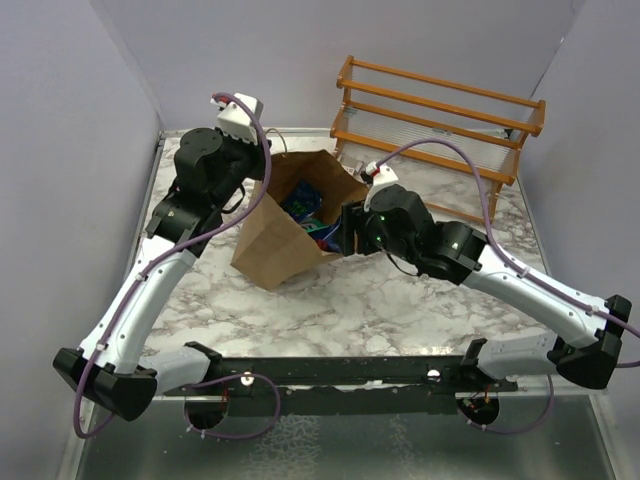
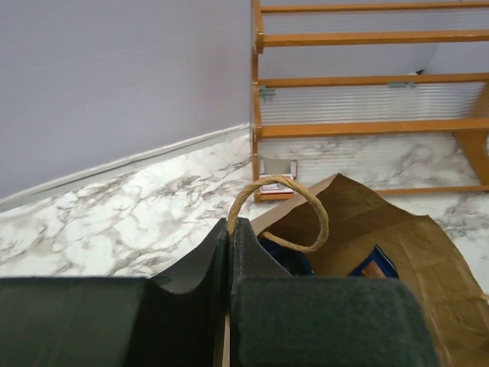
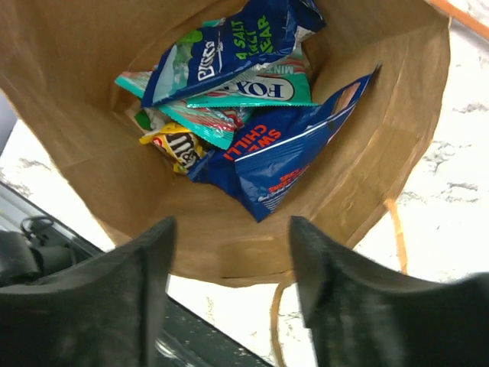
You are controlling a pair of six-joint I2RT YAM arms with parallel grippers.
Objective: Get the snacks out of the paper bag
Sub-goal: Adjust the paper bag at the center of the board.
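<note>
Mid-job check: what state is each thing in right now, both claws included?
Paper bag: mouth open, handle pinched by the left claw.
Snacks: piled inside the bag, none seen outside.
Left claw: shut on the bag's handle.
Right claw: open, empty, at the bag's mouth.
Wooden rack: upright by the back wall.

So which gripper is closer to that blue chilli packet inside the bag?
Right. The right gripper hangs open at the paper bag's mouth, directly facing the blue chilli packet. The left gripper is shut on the bag's handle, off at the edge.
</note>
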